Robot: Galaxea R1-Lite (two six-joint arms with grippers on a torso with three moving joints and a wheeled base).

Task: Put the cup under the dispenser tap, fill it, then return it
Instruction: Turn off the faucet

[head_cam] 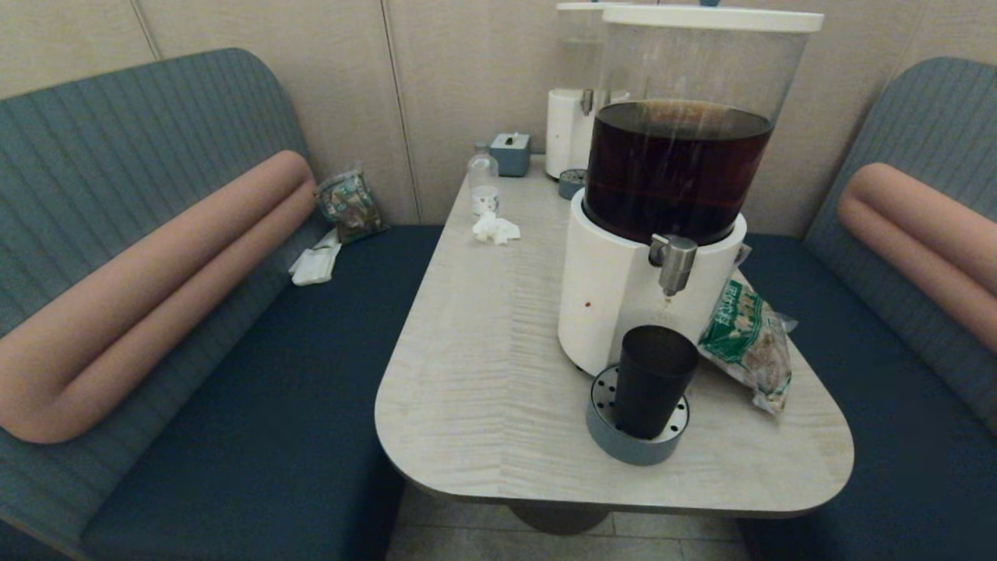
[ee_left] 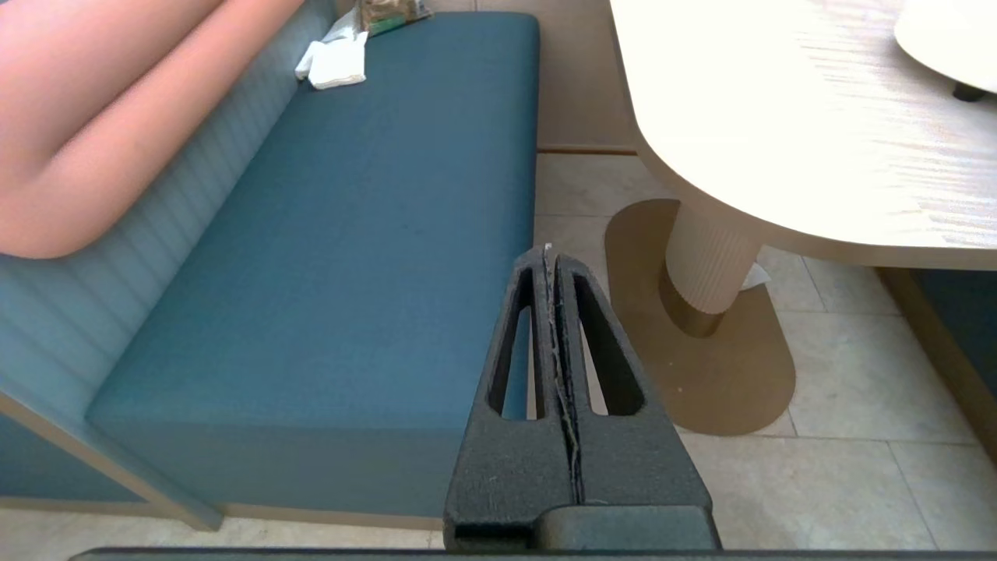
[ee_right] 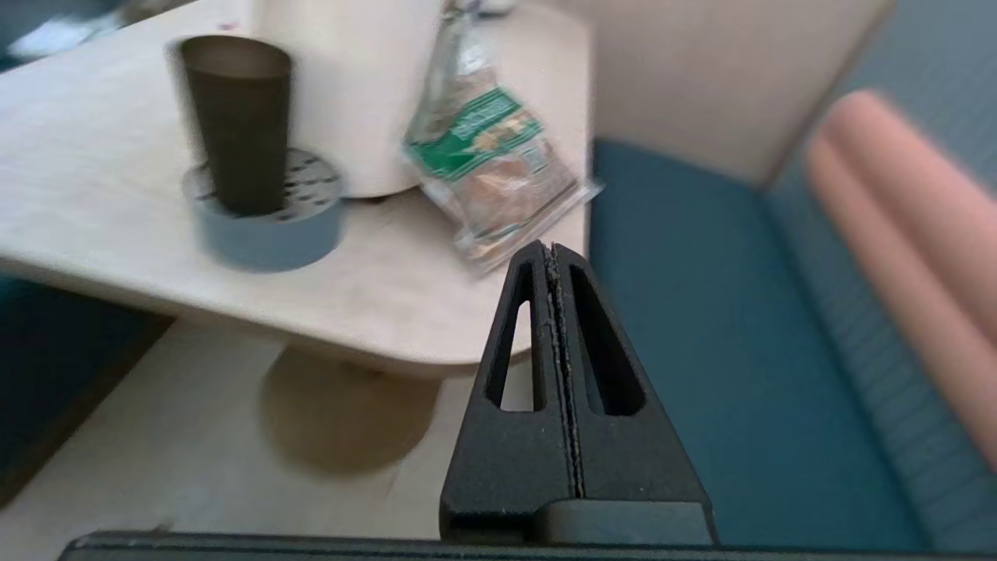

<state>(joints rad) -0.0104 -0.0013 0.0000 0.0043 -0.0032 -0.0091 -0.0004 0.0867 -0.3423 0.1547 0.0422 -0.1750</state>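
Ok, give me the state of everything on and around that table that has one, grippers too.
cup: upright on the drip tray, below the tap, fill level not visible
dispenser tap: no stream visible
dispenser tank: partly full of dark liquid, lid on
drip tray: flat on the table
snack bag: lying against the dispenser base
left gripper: shut, empty, off the table
right gripper: shut, empty, off the table

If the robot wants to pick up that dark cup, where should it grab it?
Probably around the middle of the cup, across its round wall, coming in level from the robot's side or its right. It stands upright on the round grey drip tray, has no handle, and the white dispenser blocks the far side. The right gripper is nearer.
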